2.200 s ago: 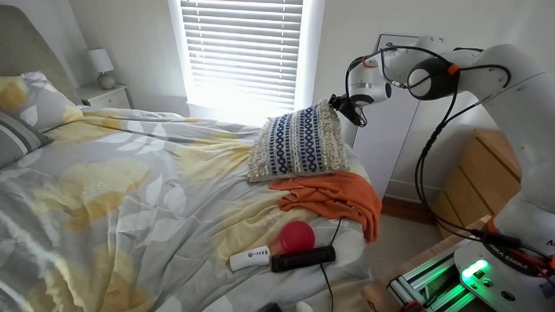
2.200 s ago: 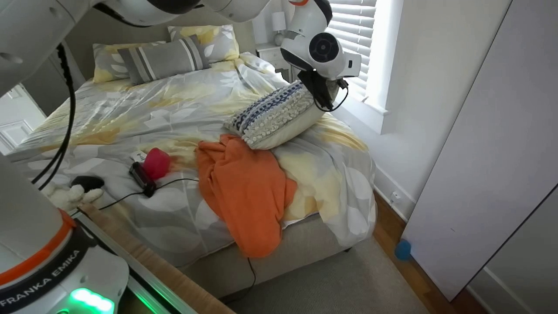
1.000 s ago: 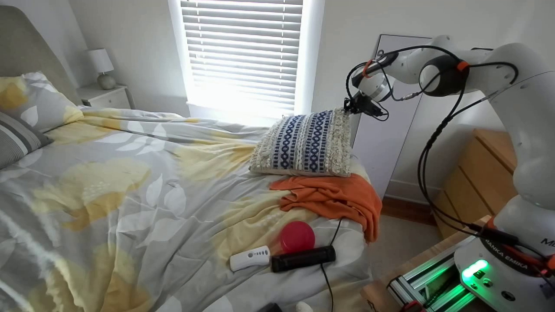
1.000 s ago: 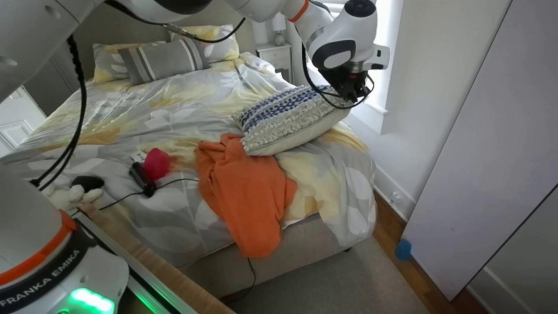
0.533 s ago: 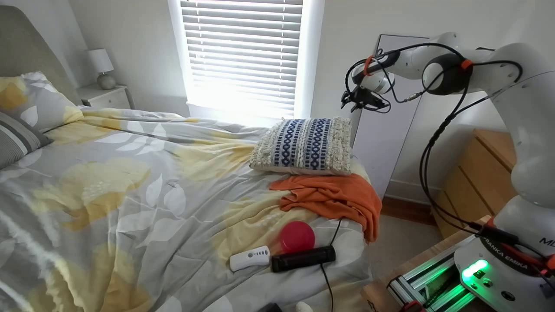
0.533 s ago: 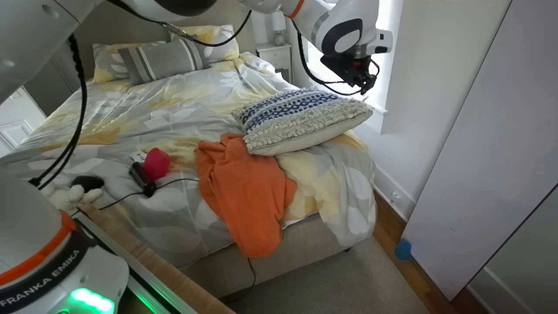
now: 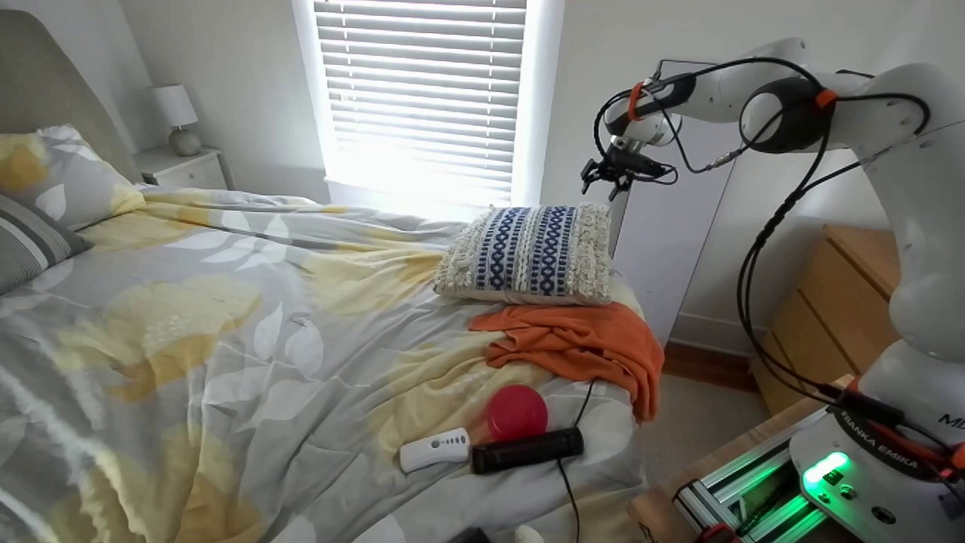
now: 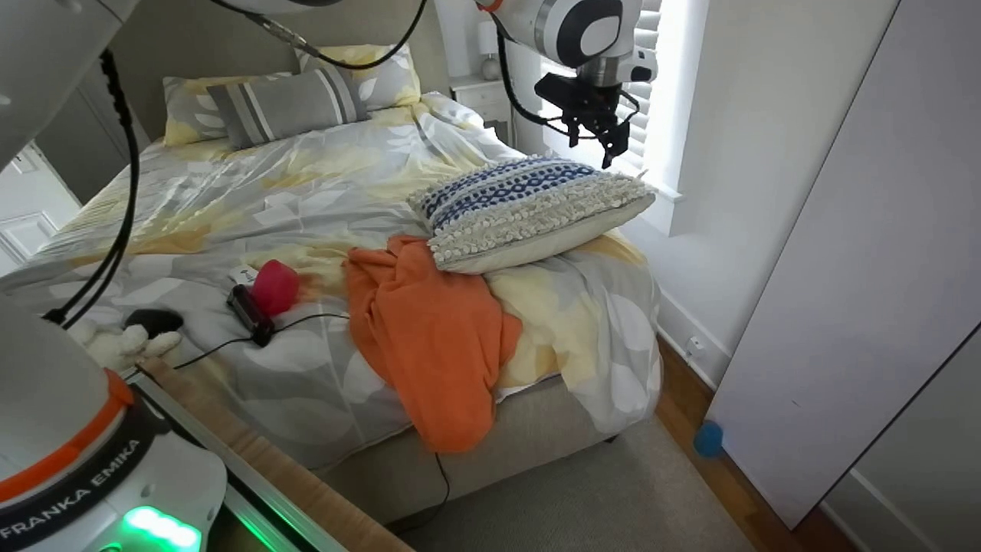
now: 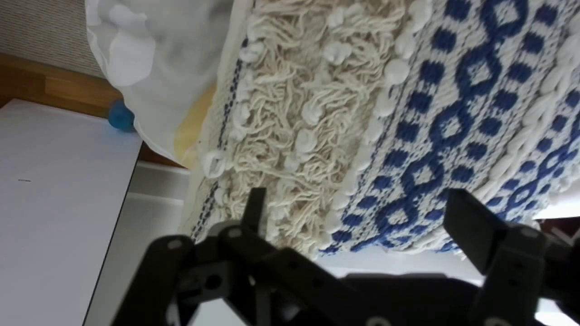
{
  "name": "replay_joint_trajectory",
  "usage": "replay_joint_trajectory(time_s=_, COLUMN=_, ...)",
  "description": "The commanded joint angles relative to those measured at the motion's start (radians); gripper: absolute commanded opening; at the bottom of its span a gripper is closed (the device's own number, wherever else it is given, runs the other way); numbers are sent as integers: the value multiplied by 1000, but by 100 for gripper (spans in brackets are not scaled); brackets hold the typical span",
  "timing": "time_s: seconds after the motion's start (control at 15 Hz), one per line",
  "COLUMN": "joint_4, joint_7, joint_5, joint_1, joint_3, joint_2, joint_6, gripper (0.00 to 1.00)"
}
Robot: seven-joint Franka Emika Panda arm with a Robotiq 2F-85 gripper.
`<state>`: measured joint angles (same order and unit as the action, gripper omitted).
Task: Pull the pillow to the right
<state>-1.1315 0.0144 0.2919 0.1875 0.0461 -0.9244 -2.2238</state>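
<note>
The pillow (image 7: 525,253), with navy and cream bands and shaggy cream ends, lies near the foot of the bed in both exterior views. Its near edge in an exterior view borders the orange cloth. My gripper (image 7: 598,193) hangs just above the pillow's window-side corner, apart from it. In the wrist view the pillow (image 9: 294,113) fills the upper middle, beyond the black fingers (image 9: 471,226), which stand wide apart. Nothing is between them. The same open gripper (image 8: 590,155) shows over the pillow (image 8: 529,207) in an exterior view.
The orange cloth (image 8: 433,345) hangs over the bed's end. A red round object (image 7: 516,412), a white remote (image 7: 434,449) and a black device (image 7: 528,450) with a cable lie on the bed (image 7: 249,392). The window (image 7: 422,98) and a pale panel (image 8: 828,253) stand close by.
My gripper was shut on the pillow's raised corner; it has let go, opened and risen clear. The pillow shifted slightly right and its corner dropped, so it lies flatter.
</note>
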Motion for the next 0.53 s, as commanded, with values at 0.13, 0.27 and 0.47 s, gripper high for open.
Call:
replay_joint_trajectory(time_s=0.13, joint_4=-239, joint_7=113, joint_5=-67, joint_1=1, joint_3=-32, joint_2=236, joint_6=55, gripper=100)
replay_joint_trajectory(time_s=0.27, joint_4=-322, joint_7=155, joint_5=-80, joint_1=4, joint_3=-32, joint_2=317, joint_6=36, gripper=100)
replay_joint_trajectory(time_s=0.47, joint_4=-452, joint_7=196, joint_5=-88, joint_1=7, joint_3=-23, joint_2=427, joint_6=26, gripper=100)
